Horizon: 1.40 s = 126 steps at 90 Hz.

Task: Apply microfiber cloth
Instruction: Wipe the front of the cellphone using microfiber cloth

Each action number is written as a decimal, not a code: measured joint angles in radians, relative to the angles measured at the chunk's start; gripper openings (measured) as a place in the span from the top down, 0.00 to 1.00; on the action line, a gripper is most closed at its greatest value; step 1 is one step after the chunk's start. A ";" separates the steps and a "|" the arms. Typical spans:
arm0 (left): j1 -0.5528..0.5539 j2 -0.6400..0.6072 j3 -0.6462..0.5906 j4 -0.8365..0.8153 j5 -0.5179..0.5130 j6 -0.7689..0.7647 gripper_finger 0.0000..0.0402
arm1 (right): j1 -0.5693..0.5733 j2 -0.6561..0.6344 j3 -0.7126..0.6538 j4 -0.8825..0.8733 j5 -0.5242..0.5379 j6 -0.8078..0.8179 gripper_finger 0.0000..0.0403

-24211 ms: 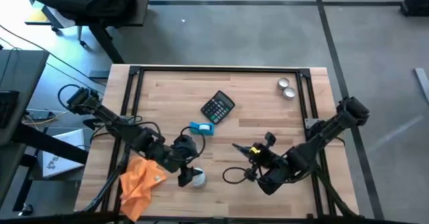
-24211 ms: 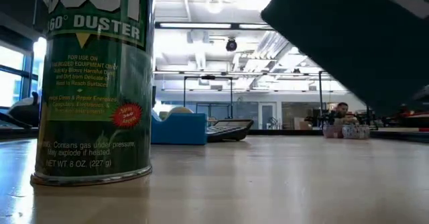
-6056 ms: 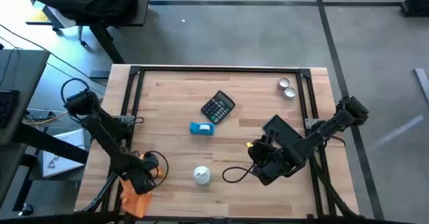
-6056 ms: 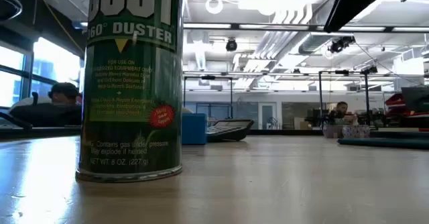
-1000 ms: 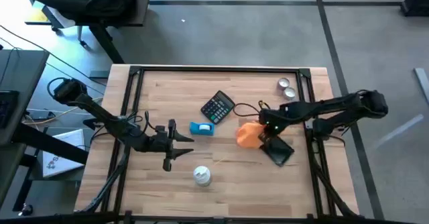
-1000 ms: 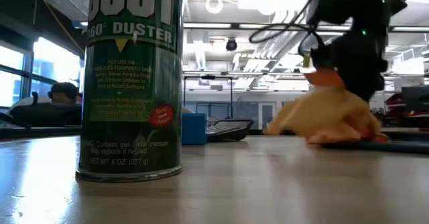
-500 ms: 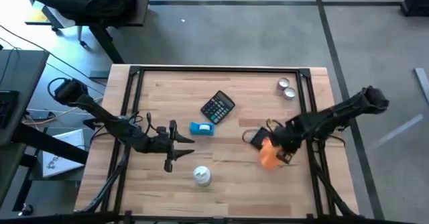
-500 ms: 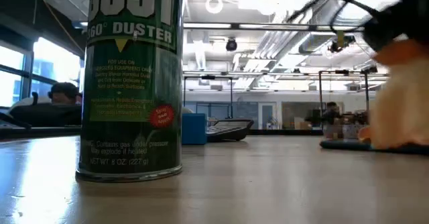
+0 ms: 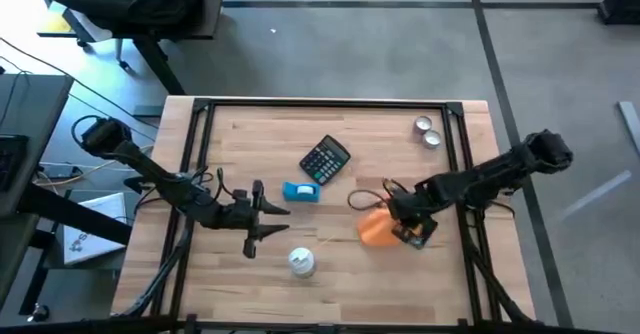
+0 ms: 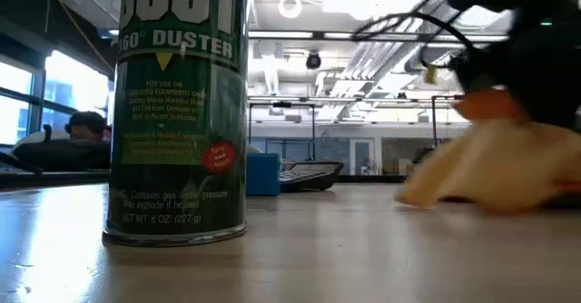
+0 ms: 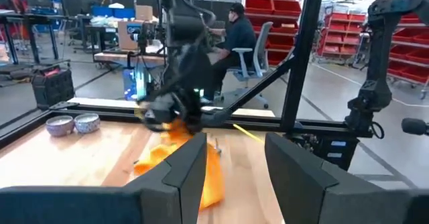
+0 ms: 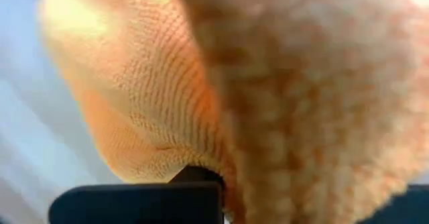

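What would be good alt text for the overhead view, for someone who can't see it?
The right hand presses the orange microfiber cloth onto a wooden table, over a dark flat object. The left hand waits open near a duster can, with a calculator and small blue box mid-table.

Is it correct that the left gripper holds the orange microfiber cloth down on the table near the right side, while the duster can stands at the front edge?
Not quite. It is the right gripper that has the orange microfiber cloth, as the high view shows. The left gripper hangs open, apart from the cloth, near the duster can. The rest is right.
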 joint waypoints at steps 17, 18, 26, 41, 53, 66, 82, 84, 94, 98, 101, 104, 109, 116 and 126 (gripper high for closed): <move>0.000 0.000 0.000 -0.002 0.005 0.000 0.67 | -0.098 0.000 0.027 0.003 0.154 -0.091 1.00; 0.000 0.000 0.000 -0.002 0.005 0.000 0.67 | -0.102 0.000 0.027 0.003 0.155 -0.092 1.00; -0.001 0.000 0.000 -0.002 0.006 0.000 0.67 | -0.118 0.000 0.027 0.002 0.137 -0.090 1.00; 0.000 0.000 0.000 -0.002 0.006 0.000 0.67 | -0.085 0.000 0.026 0.001 -0.004 -0.085 1.00; 0.000 0.000 0.000 -0.002 0.006 0.000 0.67 | -0.052 0.003 0.026 0.030 -0.086 -0.084 1.00; 0.000 0.000 0.000 -0.002 0.007 0.001 0.67 | -0.044 0.024 0.026 0.154 -0.068 -0.126 1.00; 0.000 0.000 0.000 -0.002 0.008 0.001 0.67 | -0.101 0.092 0.026 0.182 -0.031 -0.176 1.00; 0.000 0.000 0.000 -0.002 0.008 0.001 0.67 | -0.110 0.103 0.026 0.182 -0.028 -0.178 1.00; 0.000 0.000 0.000 -0.002 0.008 0.000 0.67 | -0.145 0.163 0.026 0.187 0.010 -0.157 1.00; 0.000 0.000 0.000 -0.002 0.010 0.000 0.67 | -0.153 0.185 0.026 0.204 -0.011 -0.155 1.00; 0.000 0.000 0.000 -0.002 0.014 0.000 0.67 | -0.157 0.198 0.026 0.223 -0.042 -0.162 1.00; 0.000 0.000 0.000 -0.002 0.018 0.001 0.67 | -0.157 0.208 0.027 0.246 -0.080 -0.170 1.00; 0.000 0.000 0.000 -0.002 0.024 0.001 0.67 | -0.147 0.220 0.029 0.278 -0.138 -0.177 1.00; 0.000 0.000 0.000 -0.002 0.024 0.001 0.67 | -0.135 0.222 0.029 0.271 -0.160 -0.178 1.00; 0.000 0.000 0.000 -0.002 0.024 0.002 0.67 | -0.132 0.207 0.030 0.198 -0.076 -0.150 1.00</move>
